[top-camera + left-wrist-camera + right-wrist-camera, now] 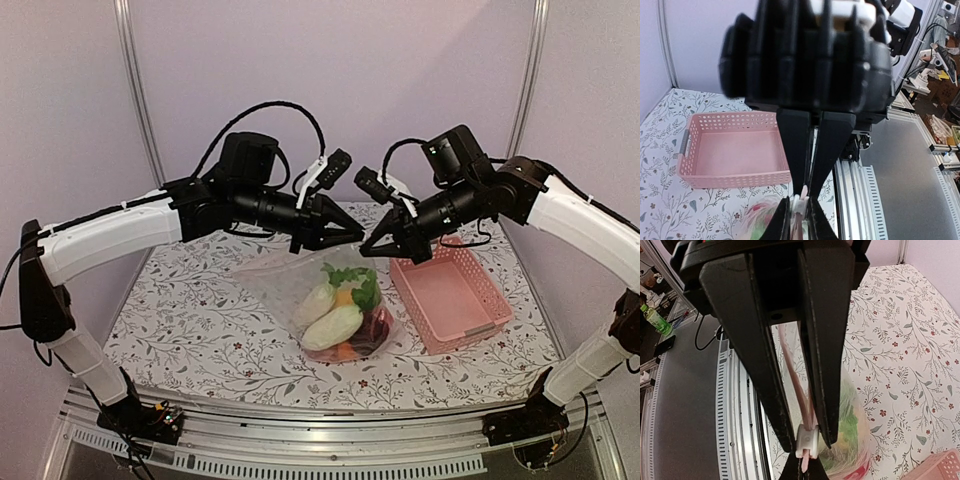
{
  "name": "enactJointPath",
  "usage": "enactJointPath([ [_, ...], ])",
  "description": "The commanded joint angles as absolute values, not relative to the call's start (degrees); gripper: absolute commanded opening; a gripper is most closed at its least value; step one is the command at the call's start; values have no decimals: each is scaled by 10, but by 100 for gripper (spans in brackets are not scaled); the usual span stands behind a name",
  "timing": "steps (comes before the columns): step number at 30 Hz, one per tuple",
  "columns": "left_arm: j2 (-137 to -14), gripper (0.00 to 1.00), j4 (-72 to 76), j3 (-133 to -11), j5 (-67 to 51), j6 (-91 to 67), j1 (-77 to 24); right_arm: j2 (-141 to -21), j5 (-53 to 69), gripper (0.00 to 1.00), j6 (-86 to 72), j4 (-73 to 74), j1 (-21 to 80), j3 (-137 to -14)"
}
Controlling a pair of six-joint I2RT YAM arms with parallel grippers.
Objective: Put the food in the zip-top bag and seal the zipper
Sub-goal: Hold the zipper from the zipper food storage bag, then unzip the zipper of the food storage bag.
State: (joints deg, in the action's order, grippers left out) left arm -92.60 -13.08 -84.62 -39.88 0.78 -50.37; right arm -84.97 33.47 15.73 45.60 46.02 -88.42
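Observation:
The zip-top bag (290,275) lies on the table with the food inside: white oblong pieces (332,325), green pieces (352,280), an orange one and a dark red one. One end of its mouth is lifted to where both grippers meet. My left gripper (356,234) is shut on the white slider (800,205) of the zipper (795,375). The strip runs back between its fingers (765,365). My right gripper (372,243) faces it tip to tip and is shut on the pinkish end of the strip (805,464) just past the slider (807,440). The bag shows blurred in both wrist views (760,220) (855,440).
An empty pink lattice basket (450,295) stands right of the bag, under the right arm. It also shows in the left wrist view (735,150), and its corner in the right wrist view (945,465). A metal rail (320,415) runs along the table's near edge.

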Motion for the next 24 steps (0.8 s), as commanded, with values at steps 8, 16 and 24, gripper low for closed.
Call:
enactJointPath([
  [8,-913,3,-164,-843,-383,11,-500,-780,320,0,106,354,408,-797],
  [16,-854,3,-184,-778,-378,-14,-459,-709,323,0,53,282,315,-705],
  [24,-767,4,-218,-685,-362,-8,-420,-677,302,0,15,242,233,-645],
])
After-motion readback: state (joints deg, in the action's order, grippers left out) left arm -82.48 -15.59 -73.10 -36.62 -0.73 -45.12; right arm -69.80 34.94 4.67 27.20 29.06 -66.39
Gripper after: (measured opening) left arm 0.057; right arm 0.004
